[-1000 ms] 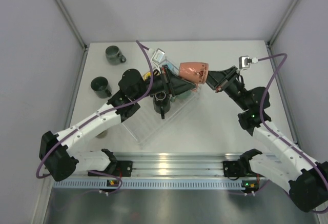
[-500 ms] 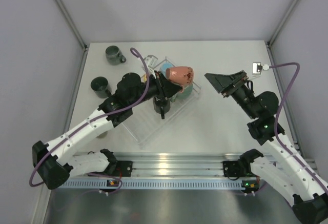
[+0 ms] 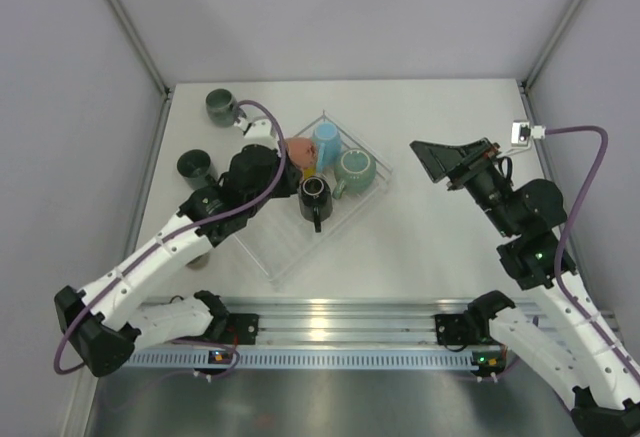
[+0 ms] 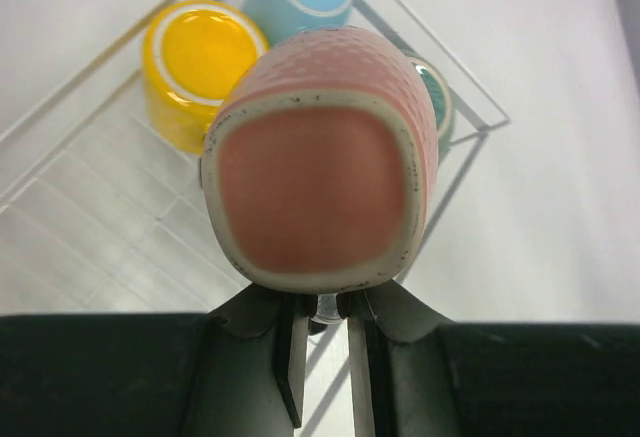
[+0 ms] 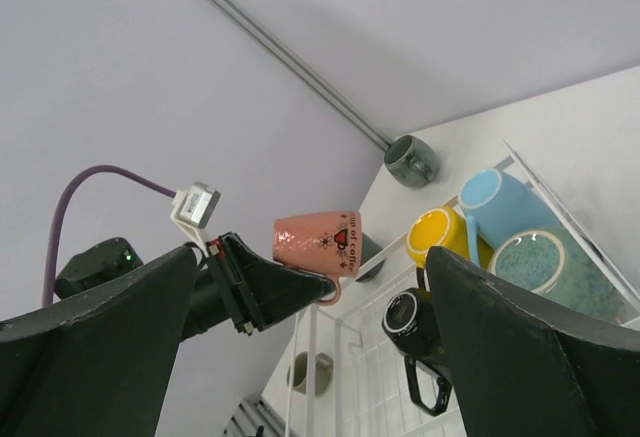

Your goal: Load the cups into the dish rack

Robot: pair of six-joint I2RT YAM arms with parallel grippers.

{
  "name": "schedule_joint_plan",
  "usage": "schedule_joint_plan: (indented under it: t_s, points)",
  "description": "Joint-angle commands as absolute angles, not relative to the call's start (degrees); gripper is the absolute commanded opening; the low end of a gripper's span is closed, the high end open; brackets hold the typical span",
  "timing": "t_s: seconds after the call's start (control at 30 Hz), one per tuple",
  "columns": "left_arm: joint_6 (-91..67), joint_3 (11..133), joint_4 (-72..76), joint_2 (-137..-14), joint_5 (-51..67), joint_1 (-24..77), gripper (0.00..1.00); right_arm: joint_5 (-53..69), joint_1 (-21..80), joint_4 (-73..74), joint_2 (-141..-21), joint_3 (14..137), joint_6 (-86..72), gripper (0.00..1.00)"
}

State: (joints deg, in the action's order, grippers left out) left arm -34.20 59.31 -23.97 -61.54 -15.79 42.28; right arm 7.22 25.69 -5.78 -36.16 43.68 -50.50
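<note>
Dish rack (image 3: 283, 249) holds yellow mug (image 4: 190, 62), blue mug (image 3: 326, 140), teal mug (image 3: 354, 169), black mug (image 3: 314, 195); left gripper (image 4: 320, 309) clamps pink mug (image 4: 320, 167), right gripper (image 3: 432, 157) spread

White table (image 3: 430, 247), dish rack (image 3: 285, 244), dark mugs (image 3: 222, 107)

Dish rack (image 3: 288, 243): centre of table (image 3: 430, 247).
In rack, far end: four cups (image 3: 355, 169).
Left of rack, on table: three cups (image 3: 222, 107).
Above rack: held cup (image 4: 320, 157).

White table (image 3: 420, 247) w/ alu rail (image 3: 340, 322) at near edge, plain grey walls (image 3: 340, 7).
</note>
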Motion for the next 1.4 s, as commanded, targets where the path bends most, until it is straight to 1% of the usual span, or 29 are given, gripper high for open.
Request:
schedule_joint_plan:
  t_s: [0.0, 0.13, 0.27, 0.3, 0.4, 1.0, 1.37]
  points:
    - [-32.9, 63.1, -27.1, -59.2, -24.3, 40.5, 0.00, 5.6, 26.0, -3.1, -35.7, 47.1, -46.7, 0.98]
    - [-33.6, 63.0, -30.7, -60.2, -25.9, 38.2, 0.00, 5.5, 26.0, -2.1, -35.5, 47.8, -45.4, 0.99]
    - [-36.1, 59.8, -31.6, -61.8, -22.4, 34.0, 0.00, 5.5, 26.0, -2.3, -35.1, 47.4, -44.6, 0.99]
    - [-36.5, 59.2, -31.6, -62.6, -20.1, 31.8, 0.00, 5.7, 26.0, -2.3, -35.2, 47.5, -44.5, 0.99]
    - [-37.1, 57.6, -31.6, -63.8, -19.7, 30.0, 0.00, 6.8, 25.9, -1.9, -35.9, 48.1, -44.1, 0.99]
    - [-38.1, 55.6, -31.4, -72.3, -20.0, 30.0, 0.00, 5.3, 25.9, -0.4, -34.1, 47.8, -42.1, 0.99]
    - [-39.8, 55.6, -31.4, -77.2, -23.0, 30.0, 0.01, 3.9, 25.9, 1.8, -33.0, 48.3, -40.5, 0.99]
